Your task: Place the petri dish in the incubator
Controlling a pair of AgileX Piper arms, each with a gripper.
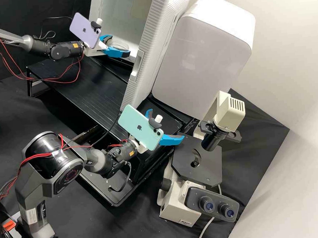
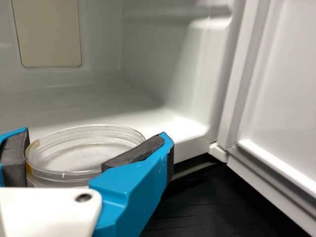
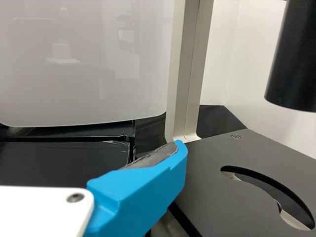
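Petri dish (image 2: 79,153): clear and round, held level at the mouth of the incubator (image 1: 119,12), over the front of its white floor. I cannot tell whether it touches that floor.
Left gripper (image 1: 118,46): at the incubator's opening, its fingers (image 2: 143,158) set wide apart, holding the dish across its full width from both sides.
Incubator door (image 1: 156,35): swung open, standing just beside the dish.
Right gripper (image 1: 165,125): well apart from the dish, above the near edge of the microscope stage (image 3: 237,173). Its fingers (image 3: 148,182) are spread wide and hold nothing.
Microscope (image 1: 194,193): stands on the black table (image 1: 15,115), in front of the incubator, eyepieces towards the camera.
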